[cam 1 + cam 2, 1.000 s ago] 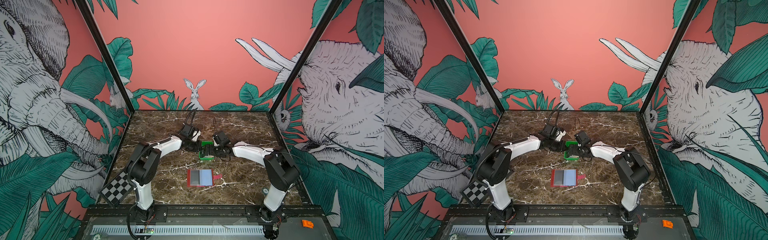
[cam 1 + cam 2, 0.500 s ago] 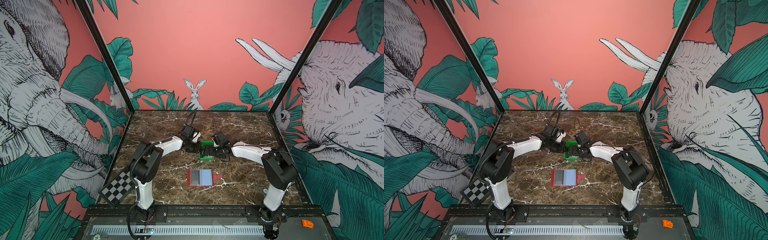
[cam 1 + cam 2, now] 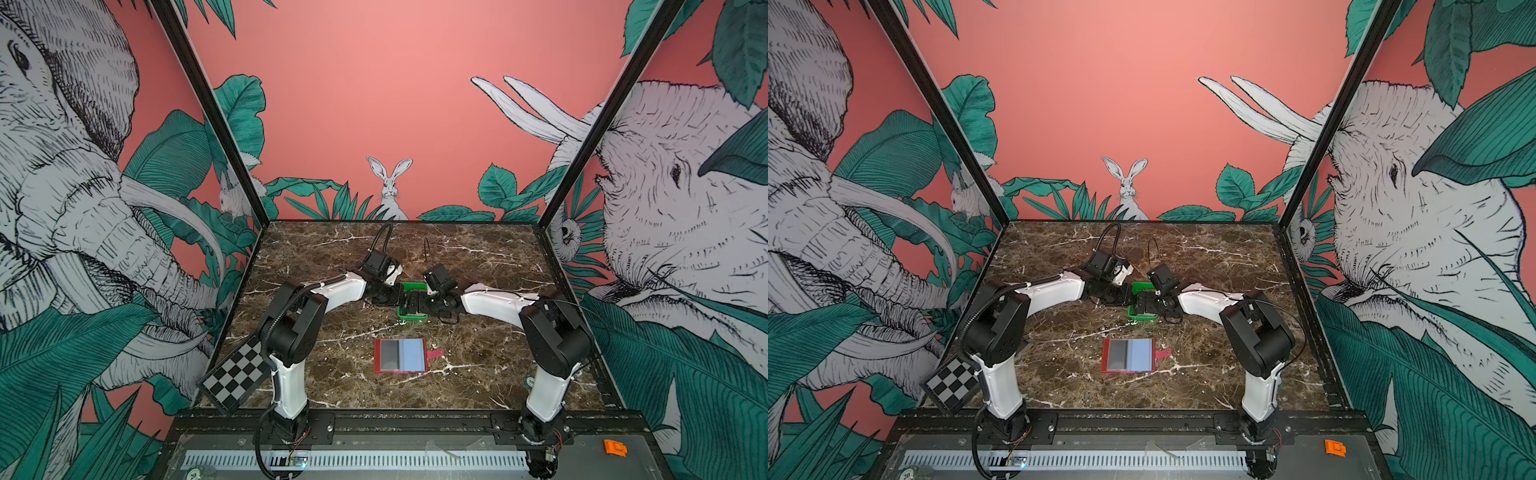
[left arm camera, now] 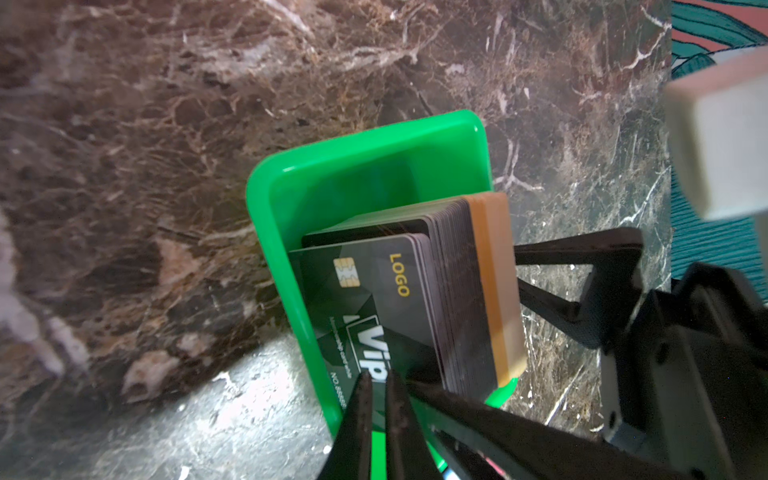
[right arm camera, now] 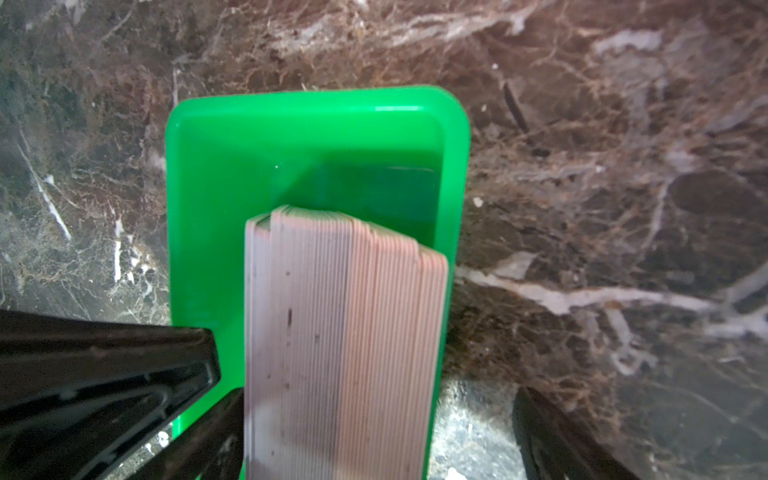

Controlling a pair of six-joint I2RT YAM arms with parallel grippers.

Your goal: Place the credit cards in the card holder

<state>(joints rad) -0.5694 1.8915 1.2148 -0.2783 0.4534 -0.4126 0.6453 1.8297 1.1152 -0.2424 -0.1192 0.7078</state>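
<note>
The credit cards (image 4: 465,291) stand on edge as a thick stack in a green tray (image 4: 365,166), dark ones with pale ones behind. The front black "VIP" card (image 4: 374,291) leans a little off the stack. My left gripper (image 4: 378,376) is shut, its tips against that card's face. My right gripper (image 5: 376,395) is open and straddles the stack (image 5: 345,332); one finger (image 5: 552,440) stands outside the tray (image 5: 311,137). In both top views the grippers (image 3: 401,297) (image 3: 417,305) meet over the tray (image 3: 411,286). The red card holder (image 3: 400,355) (image 3: 1128,354) lies open nearer the front.
The holder's snap tab (image 3: 435,353) sticks out to its right. A checkerboard plate (image 3: 235,376) hangs by the left arm's base. An orange piece (image 3: 615,448) sits outside the front rail. Brown marble surrounds the tray and holder.
Both arms have shifted only slightly at the tray. The grippers keep the same states, and the card holder has not moved.
</note>
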